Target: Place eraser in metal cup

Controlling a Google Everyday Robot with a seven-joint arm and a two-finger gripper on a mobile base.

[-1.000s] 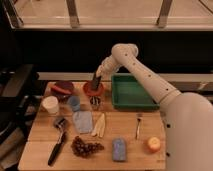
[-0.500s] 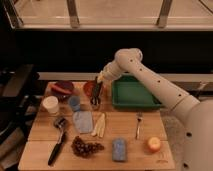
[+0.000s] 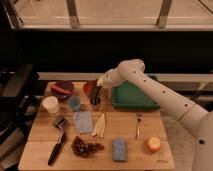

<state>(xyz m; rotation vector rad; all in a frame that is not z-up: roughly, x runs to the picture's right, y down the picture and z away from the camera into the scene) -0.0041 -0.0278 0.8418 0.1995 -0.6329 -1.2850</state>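
Note:
The metal cup (image 3: pixel 95 105) stands on the wooden table (image 3: pixel 35 131), left of the green tray and in front of a red dish. My gripper (image 3: pixel 96 95) hangs directly over the cup, its tips just above the rim. It is shut on a small dark oblong, the eraser (image 3: pixel 95 97), which points down toward the cup's mouth. The eraser's lower end merges with the cup's dark rim, so I cannot tell whether it is inside.
A green tray (image 3: pixel 135 96) sits right of the cup and a red dish (image 3: pixel 89 87) behind it. To the left are a light-blue cup (image 3: pixel 75 103), a white cup (image 3: pixel 50 104) and a red bowl (image 3: pixel 63 89). In front lie a blue cloth (image 3: pixel 83 121), a fork (image 3: pixel 138 125), grapes (image 3: pixel 86 146), a blue sponge (image 3: pixel 118 148), an orange fruit (image 3: pixel 153 144) and a black-handled brush (image 3: pixel 56 146).
The arm's wrist and forearm have sunk lower over the last second, and the gripper has moved from the red dish to over the metal cup, dropping slightly toward it.

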